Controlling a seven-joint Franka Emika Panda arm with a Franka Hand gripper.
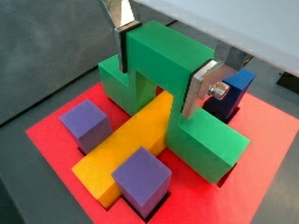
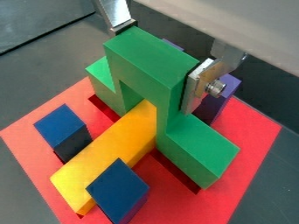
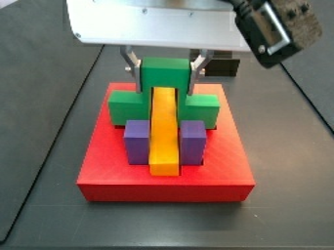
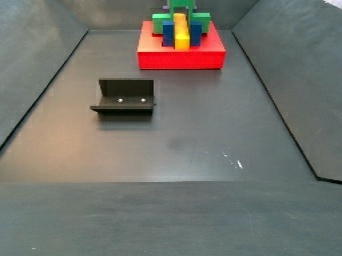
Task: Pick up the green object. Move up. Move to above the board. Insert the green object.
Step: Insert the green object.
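The green object [image 1: 176,96] straddles the yellow bar [image 1: 126,144] on the board [image 1: 52,131], its two lower cubes seemingly still above their slots, so I judge insertion not yet done; lowering it in and letting go look left. My gripper [image 2: 158,48] sits above the board, fingers [image 1: 205,86] clamped on its raised middle cube

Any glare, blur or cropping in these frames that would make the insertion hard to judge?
In both wrist views the green object and gripper are sharp and evenly lit; the white housing is cropped. In a side view the gripper's mount hides its upper part. In a side view the board is small and distant, with a faint floor glint.
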